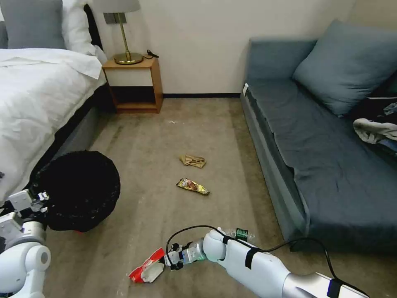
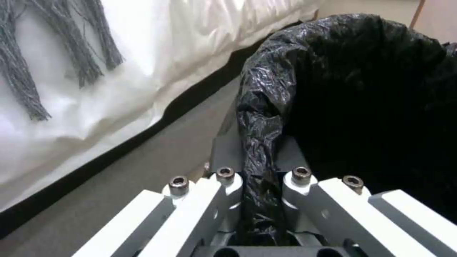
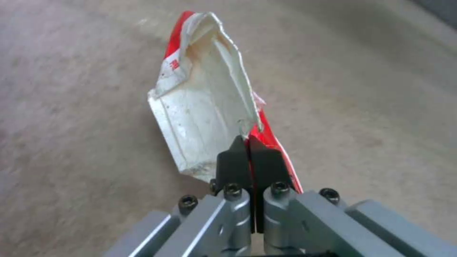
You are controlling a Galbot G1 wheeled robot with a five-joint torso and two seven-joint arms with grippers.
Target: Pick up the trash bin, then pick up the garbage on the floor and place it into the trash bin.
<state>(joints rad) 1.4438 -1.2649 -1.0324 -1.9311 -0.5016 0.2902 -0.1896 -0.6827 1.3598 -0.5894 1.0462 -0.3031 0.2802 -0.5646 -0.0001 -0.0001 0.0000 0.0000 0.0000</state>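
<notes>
The trash bin point(image 1: 80, 188), lined with a crinkly black bag, hangs at the lower left beside the bed, a bit of red base showing underneath. My left gripper point(image 2: 259, 157) is shut on the bin's bagged rim point(image 2: 262, 117). Low over the carpet, my right gripper point(image 3: 247, 146) is shut on the edge of a crushed red-and-white packet point(image 3: 205, 103), seen in the head view as the packet point(image 1: 147, 271) near the bottom. More garbage lies on the floor: a gold snack wrapper point(image 1: 192, 186), crumpled tan paper point(image 1: 193, 160), and a clear bottle with green label point(image 1: 240, 234) partly behind my right arm.
A white bed point(image 1: 37, 95) runs along the left, a wooden nightstand point(image 1: 134, 85) with a lamp stands at the back, and a blue-grey sofa point(image 1: 326, 153) with a cushion and clothes lines the right. Open carpet lies between them.
</notes>
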